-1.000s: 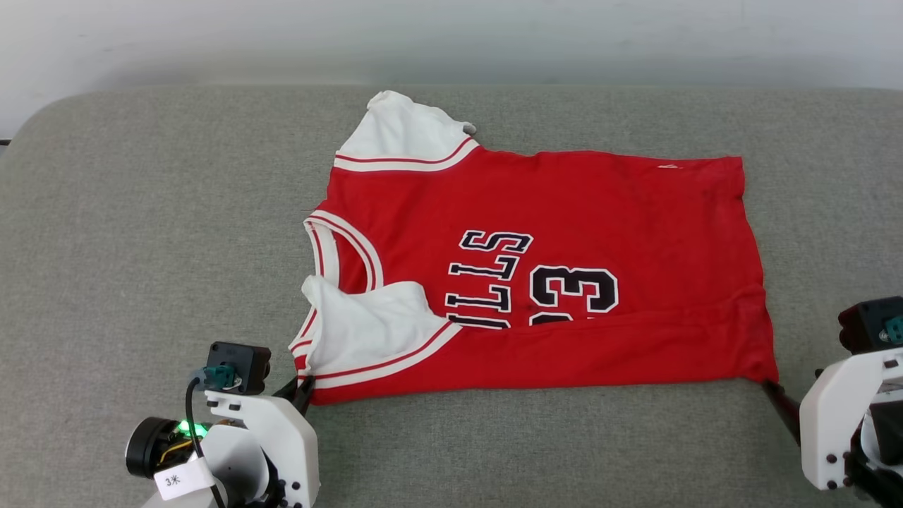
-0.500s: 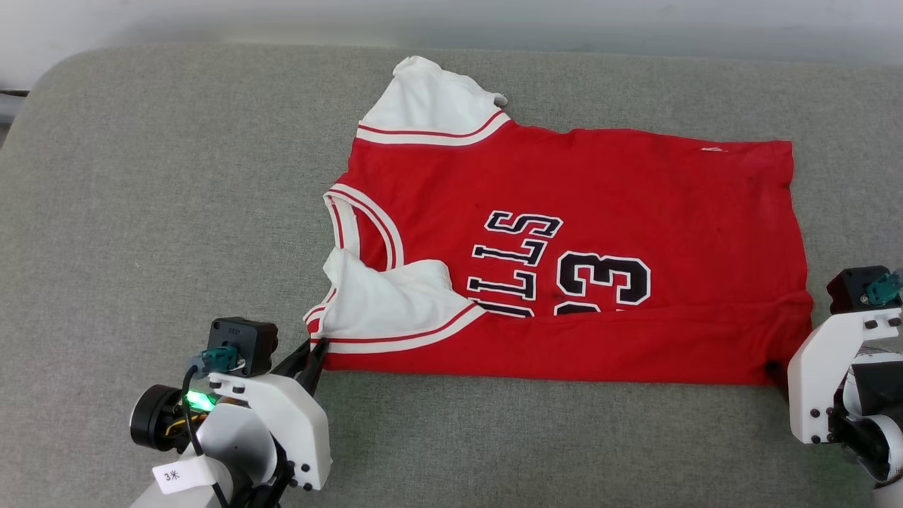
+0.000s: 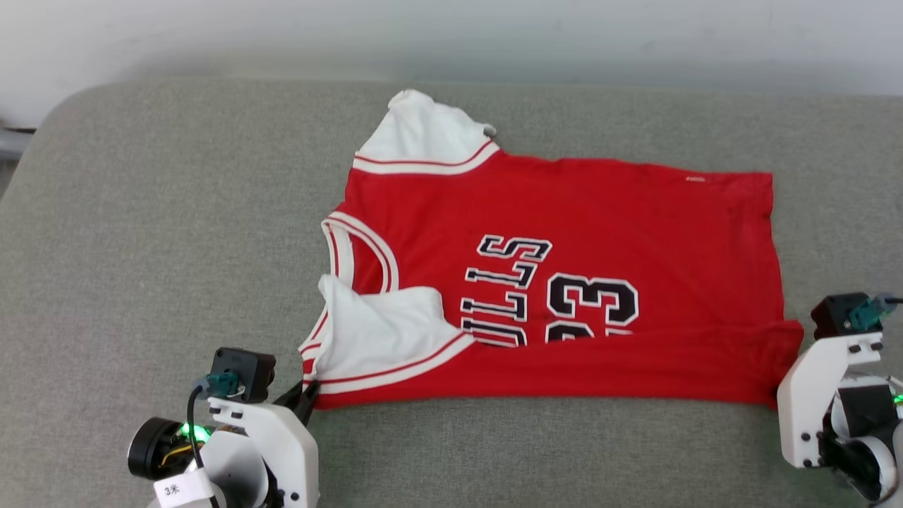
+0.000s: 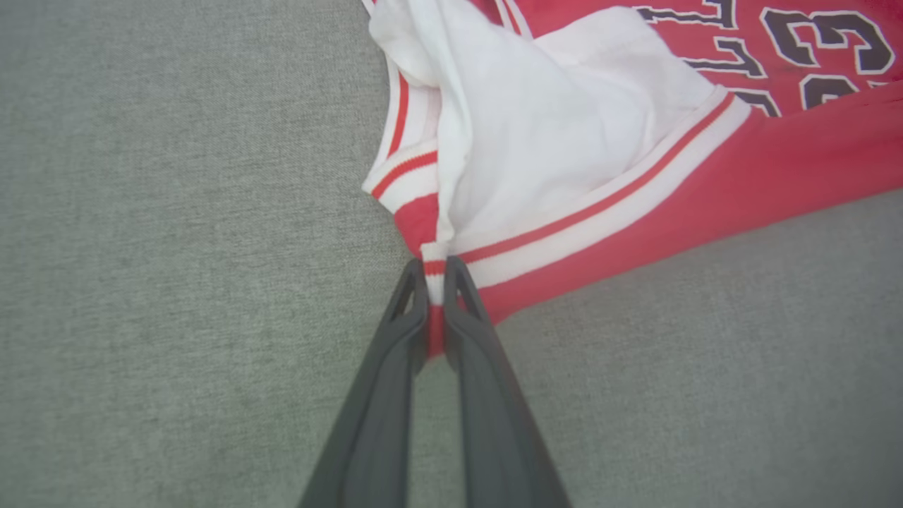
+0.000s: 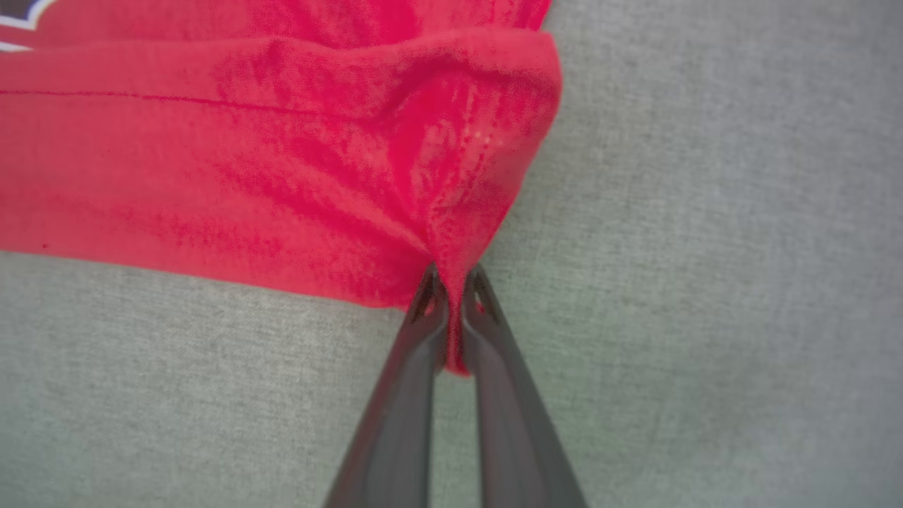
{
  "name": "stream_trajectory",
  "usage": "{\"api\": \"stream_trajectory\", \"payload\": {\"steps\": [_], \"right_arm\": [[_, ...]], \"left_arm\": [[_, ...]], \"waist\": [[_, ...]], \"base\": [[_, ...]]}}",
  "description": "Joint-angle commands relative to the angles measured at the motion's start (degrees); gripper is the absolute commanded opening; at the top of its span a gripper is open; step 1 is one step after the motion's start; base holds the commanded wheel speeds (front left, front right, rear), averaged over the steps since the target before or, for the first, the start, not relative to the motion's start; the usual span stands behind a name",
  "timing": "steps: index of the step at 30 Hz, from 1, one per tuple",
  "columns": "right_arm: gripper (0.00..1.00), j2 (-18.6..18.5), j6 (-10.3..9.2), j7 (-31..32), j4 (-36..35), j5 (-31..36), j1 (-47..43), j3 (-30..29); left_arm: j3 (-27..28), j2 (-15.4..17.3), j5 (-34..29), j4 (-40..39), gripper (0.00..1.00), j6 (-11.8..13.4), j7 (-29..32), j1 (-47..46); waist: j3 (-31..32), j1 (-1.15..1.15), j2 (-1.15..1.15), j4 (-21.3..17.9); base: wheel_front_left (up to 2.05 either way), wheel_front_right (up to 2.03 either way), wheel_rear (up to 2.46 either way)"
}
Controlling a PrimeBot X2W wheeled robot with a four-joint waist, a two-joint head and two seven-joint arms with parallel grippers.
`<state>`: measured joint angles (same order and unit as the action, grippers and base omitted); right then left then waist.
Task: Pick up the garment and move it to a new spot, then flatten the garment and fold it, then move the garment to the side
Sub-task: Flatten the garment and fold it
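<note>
Garment (image 3: 564, 282) lies flat on the cushion (image 3: 141, 247), long axis running pincer to pincer, collar at my left, hem at my right. Left pincer (image 4: 437, 268) is clamped on the garment's near sleeve-trim corner; right pincer (image 5: 453, 279) is pinched on its near hem corner. All the cloth lies beyond both tips, so I reckon the fold goes away from me, neither arm favoured.

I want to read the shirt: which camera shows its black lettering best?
The head view: the lettering lies across the jersey, readable except its lowest edge, tucked under a fold. The left wrist view catches part of it beyond the white sleeve. The right wrist view has a sliver at its top left corner.
</note>
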<state>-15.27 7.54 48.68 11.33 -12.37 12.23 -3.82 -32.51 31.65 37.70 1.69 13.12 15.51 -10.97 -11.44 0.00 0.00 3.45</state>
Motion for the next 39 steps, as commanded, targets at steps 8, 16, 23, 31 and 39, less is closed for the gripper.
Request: {"api": "stream_trajectory", "payload": {"steps": [8, 16, 23, 31, 39], "right_arm": [[0.0, -2.61, -0.11, 1.15, -1.37, -3.12, -5.73, 0.28], [0.0, -4.82, -0.11, 4.87, -6.36, -5.87, -14.58, -1.01], [0.0, -3.23, -0.11, 5.44, -8.45, -5.17, -19.43, -3.42], [0.0, -0.75, -0.11, 2.62, -5.9, -4.06, -17.89, -3.05], [0.24, -1.57, -0.11, 0.37, -2.92, -3.27, -16.03, -1.22]], "left_arm": [[-0.19, 1.84, 2.12, -1.39, 0.0, 0.55, 1.83, 4.63], [-1.39, 4.78, 2.75, -7.02, 0.0, 2.66, 4.84, 10.77], [-3.05, 3.62, 3.32, -6.63, 0.0, 2.61, 4.92, 12.85], [-4.24, 1.91, 3.21, -1.64, 0.0, 0.8, 3.96, 10.92], [-4.71, 0.55, 3.36, 2.06, 0.22, -0.45, 3.01, 9.36]], "waist": [[5.6, 0.0, 0.0, -0.81], [7.88, 0.0, 0.0, -0.47], [7.62, 0.0, 0.0, -0.08], [5.91, 0.0, 0.0, -0.17], [5.61, 0.0, 0.0, -0.42]], "base": [[0.0, 0.0, 0.0], [0.0, 0.0, 0.0], [0.0, 0.0, 0.0], [0.0, 0.0, 0.0], [0.0, 0.0, 0.0]]}}
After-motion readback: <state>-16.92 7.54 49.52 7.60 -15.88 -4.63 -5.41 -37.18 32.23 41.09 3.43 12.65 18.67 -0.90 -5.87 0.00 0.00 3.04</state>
